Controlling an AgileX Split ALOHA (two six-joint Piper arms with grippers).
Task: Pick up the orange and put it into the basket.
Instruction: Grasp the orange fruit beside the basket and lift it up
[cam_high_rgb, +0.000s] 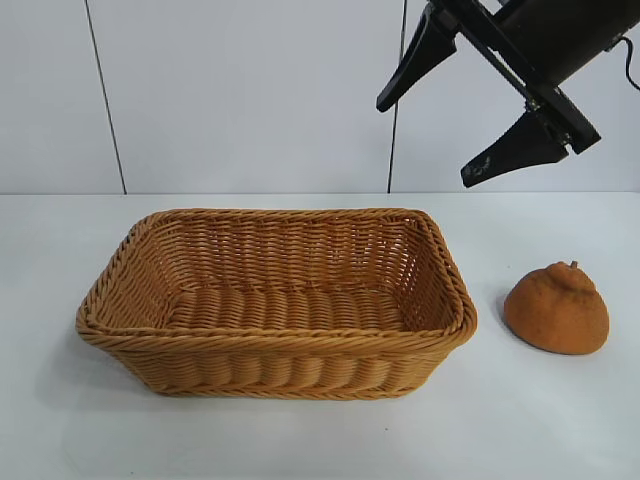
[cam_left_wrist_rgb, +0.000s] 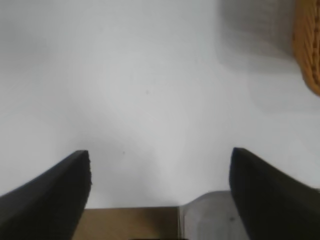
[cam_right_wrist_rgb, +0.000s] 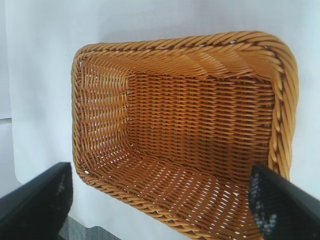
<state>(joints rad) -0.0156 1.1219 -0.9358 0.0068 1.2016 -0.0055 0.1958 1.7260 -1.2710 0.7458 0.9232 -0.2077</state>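
The orange (cam_high_rgb: 556, 308) is brownish, lumpy, with a knobby top, and sits on the white table to the right of the basket (cam_high_rgb: 270, 345). The basket is golden-tan wicker and holds nothing. My right gripper (cam_high_rgb: 428, 140) hangs open and empty high above the basket's right end, up and left of the orange. In the right wrist view the gripper (cam_right_wrist_rgb: 160, 197) looks down into the basket (cam_right_wrist_rgb: 200, 120); the orange is out of that view. My left gripper (cam_left_wrist_rgb: 160, 175) is open and empty over bare table; it does not show in the exterior view.
The white table (cam_high_rgb: 540, 420) runs to a pale panelled wall behind. In the left wrist view a corner of the basket (cam_left_wrist_rgb: 307, 45) shows at the edge, and the table's edge lies below the fingers.
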